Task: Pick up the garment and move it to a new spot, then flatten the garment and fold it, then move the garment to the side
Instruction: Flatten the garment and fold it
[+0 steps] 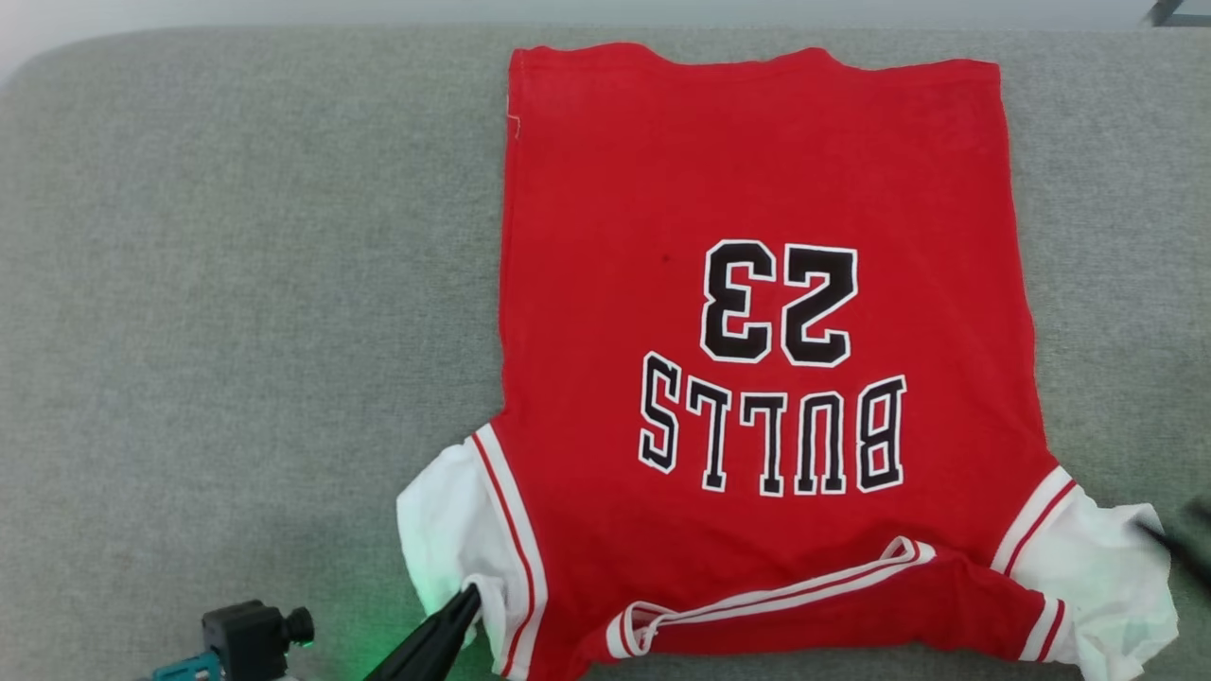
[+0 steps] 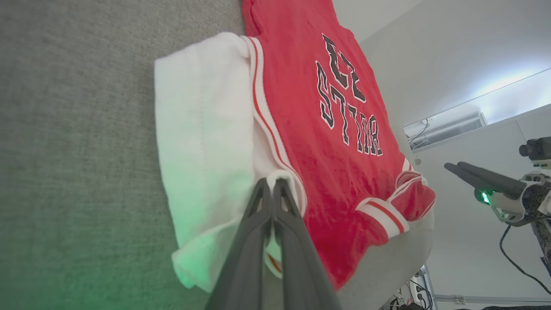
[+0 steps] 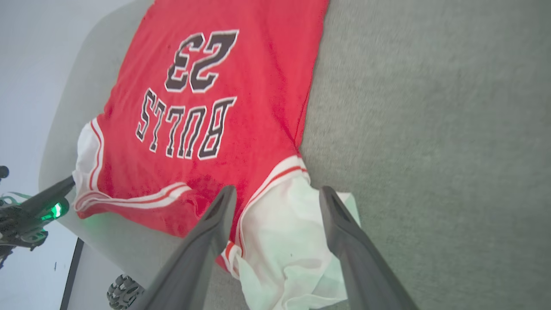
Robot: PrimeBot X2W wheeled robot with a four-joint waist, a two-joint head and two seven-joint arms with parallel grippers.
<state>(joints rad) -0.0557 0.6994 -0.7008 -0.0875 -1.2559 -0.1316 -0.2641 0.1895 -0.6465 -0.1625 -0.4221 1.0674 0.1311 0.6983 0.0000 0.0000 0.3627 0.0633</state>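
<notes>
Near edge first: left gripper [image 2: 273, 183] pinched shut on a fold of white sleeve of the garment [image 1: 757, 189], right at the red-and-white striped trim. At the opposite near corner, right gripper [image 3: 276, 191] with fingers spread wide, straddling the other white sleeve, crumpled and ungripped. Between the two, collar trim folded over along the edge closest to the robot. Farther out, spread front-up on the grey surface [image 1: 236, 284], black white-outlined BULLS and 23 reading upside down in the head view. Beyond the lettering, plain red body lying flat, hem running wavy along the far side, close to the surface's back edge.
</notes>
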